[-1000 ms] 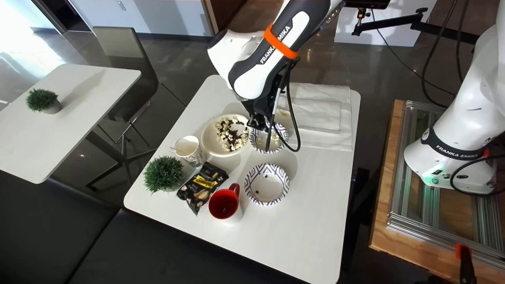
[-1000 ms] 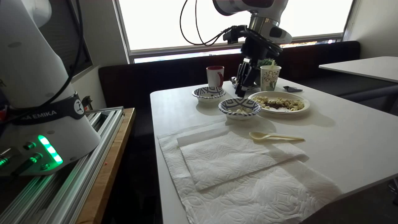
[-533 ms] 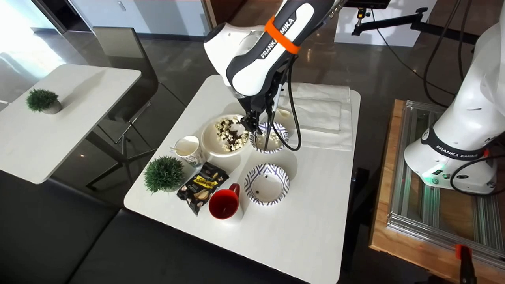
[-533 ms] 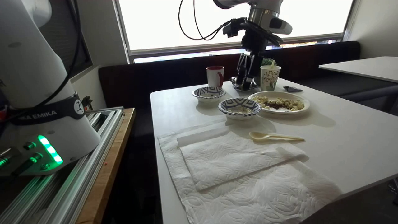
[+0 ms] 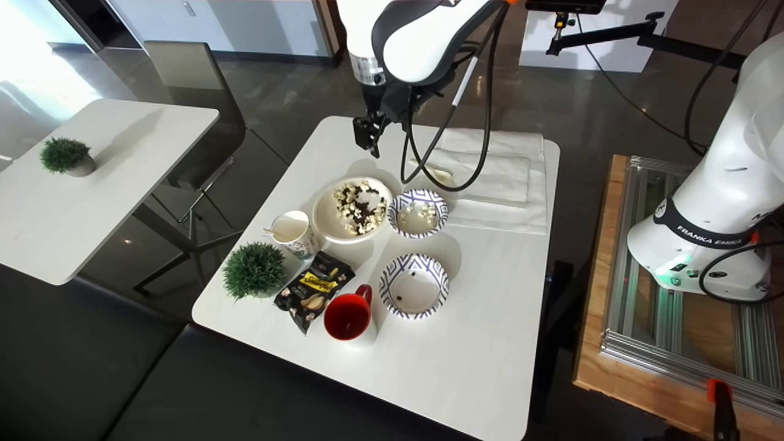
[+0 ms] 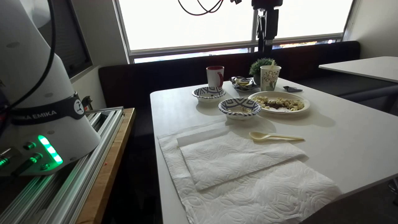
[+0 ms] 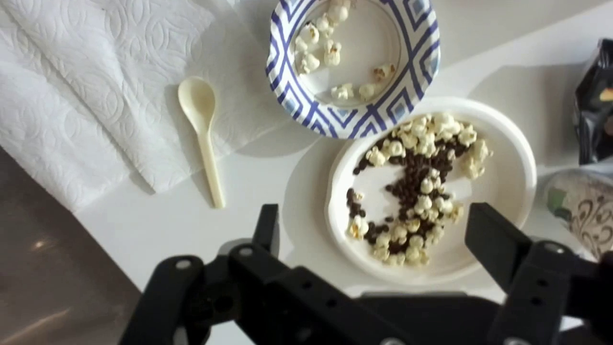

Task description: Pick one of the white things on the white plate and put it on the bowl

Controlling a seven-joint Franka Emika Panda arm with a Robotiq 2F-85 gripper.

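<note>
We log white lumps (image 7: 423, 205) on the white plate (image 7: 503, 187), some hard to separate from dark pieces (image 7: 410, 181). Patterned bowl (image 7: 349, 120), cut off in our wrist view, hides some plate rim. Gripper (image 7: 376, 215) spread wide; lumps well below it.

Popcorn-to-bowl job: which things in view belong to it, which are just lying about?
Part of the job:
white plate
popcorn pieces on it
bowl with popcorn, probably the target
claw, open

Just lying about:
dark brown pieces
second patterned bowl, probably
red-lined mug
paper cup
snack bag
potted plant
spoon
paper towels
</note>
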